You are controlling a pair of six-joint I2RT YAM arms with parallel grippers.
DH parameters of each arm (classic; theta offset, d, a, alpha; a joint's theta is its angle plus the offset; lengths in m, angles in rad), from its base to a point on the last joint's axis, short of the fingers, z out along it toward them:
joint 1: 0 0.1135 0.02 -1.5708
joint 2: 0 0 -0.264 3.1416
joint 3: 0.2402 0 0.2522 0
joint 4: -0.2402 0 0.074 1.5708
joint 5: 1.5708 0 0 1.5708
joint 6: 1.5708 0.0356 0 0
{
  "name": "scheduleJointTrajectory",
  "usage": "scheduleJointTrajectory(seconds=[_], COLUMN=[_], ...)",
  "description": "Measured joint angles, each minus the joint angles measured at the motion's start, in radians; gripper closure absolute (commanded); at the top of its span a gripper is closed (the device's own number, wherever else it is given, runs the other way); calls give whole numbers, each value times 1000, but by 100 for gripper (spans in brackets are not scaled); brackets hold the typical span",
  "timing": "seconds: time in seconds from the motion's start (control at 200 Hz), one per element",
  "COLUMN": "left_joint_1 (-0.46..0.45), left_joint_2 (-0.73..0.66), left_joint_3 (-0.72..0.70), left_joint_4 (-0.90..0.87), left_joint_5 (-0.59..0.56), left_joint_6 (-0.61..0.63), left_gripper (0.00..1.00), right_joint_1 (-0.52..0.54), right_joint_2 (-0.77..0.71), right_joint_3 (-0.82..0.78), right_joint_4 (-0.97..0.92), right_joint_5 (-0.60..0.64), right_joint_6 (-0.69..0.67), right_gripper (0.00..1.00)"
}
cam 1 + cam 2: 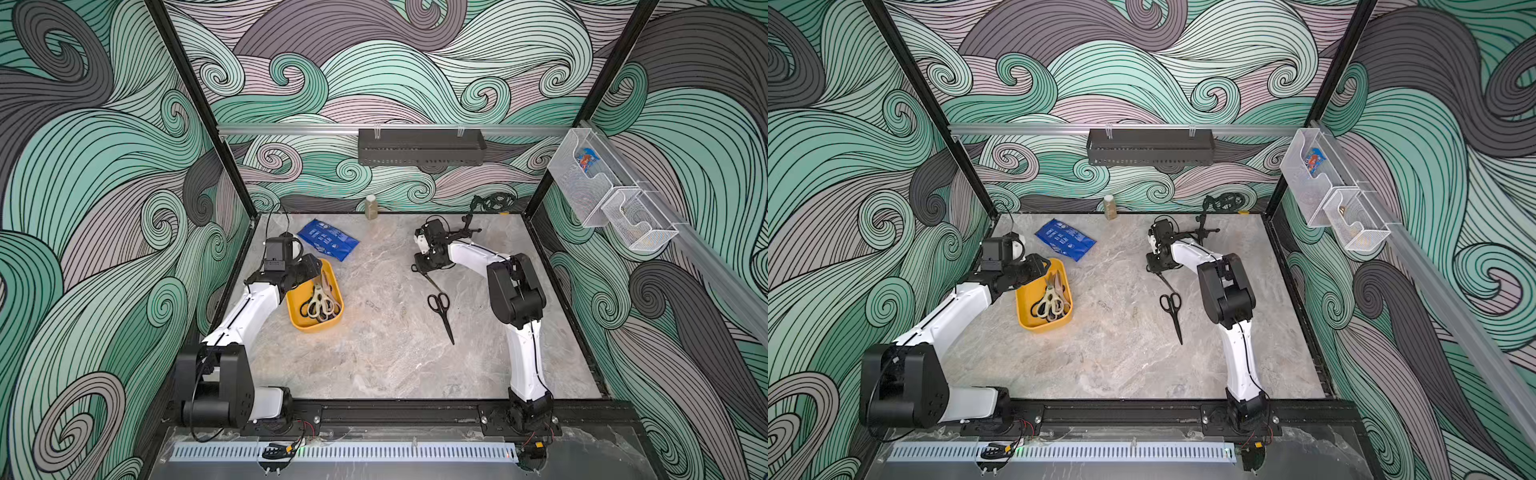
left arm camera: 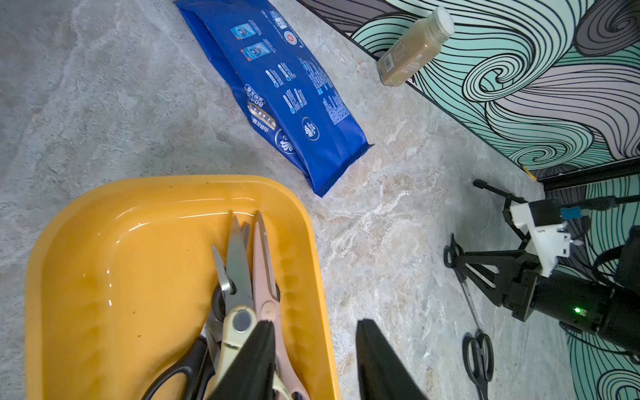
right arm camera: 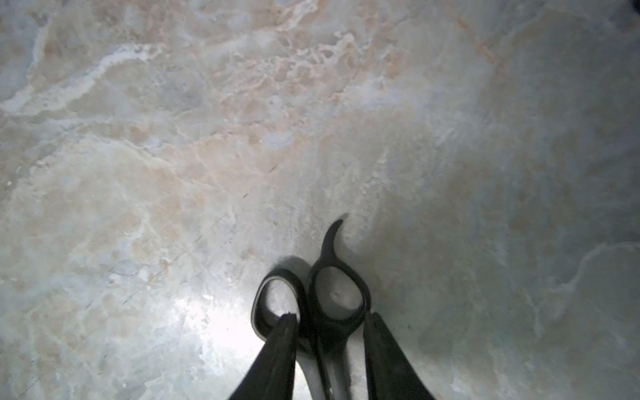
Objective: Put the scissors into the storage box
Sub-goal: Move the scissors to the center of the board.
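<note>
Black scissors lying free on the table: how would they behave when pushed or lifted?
The black scissors look rigid and lie flat, blades closed, so a push would probably slide them over the smooth marbled table, not roll them. Lifted by the handle loops, the long thin blades might swing downward.

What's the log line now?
left gripper open over storage box; right gripper around black scissors, grip unclear; boxed: cream shears, pink scissors; loose: second black scissors

The right wrist view crops the black scissors (image 3: pixel 313 311) at the blades.
</note>
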Motion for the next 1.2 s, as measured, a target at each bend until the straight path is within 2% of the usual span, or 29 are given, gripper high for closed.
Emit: scheduleJointTrajectory(seconds=[0.405, 0.73, 0.84, 1.021, 1.201], left_joint_1=[0, -35, -68, -164, -265], left_joint_2=[-4, -8, -5, 47, 118], left_joint_3=[-3, -2, 13, 116, 191], left_joint_4=[31, 2, -48, -141, -193], left_joint_5=[153, 187, 178, 100, 13], left_joint_6=[-24, -11, 18, 77, 126], left_gripper=[58, 58, 58, 59, 59], right_joint_1=[130, 225, 257, 278, 257], right_joint_2=[-16, -58, -76, -109, -221], right_joint_3=[-48, -115, -136, -154, -155], right_joint_4=[26, 42, 37, 19, 16], right_joint_5=[-18, -48, -70, -93, -73], right_joint_6=[44, 62, 60, 63, 72], right_gripper=[65, 67, 65, 50, 47])
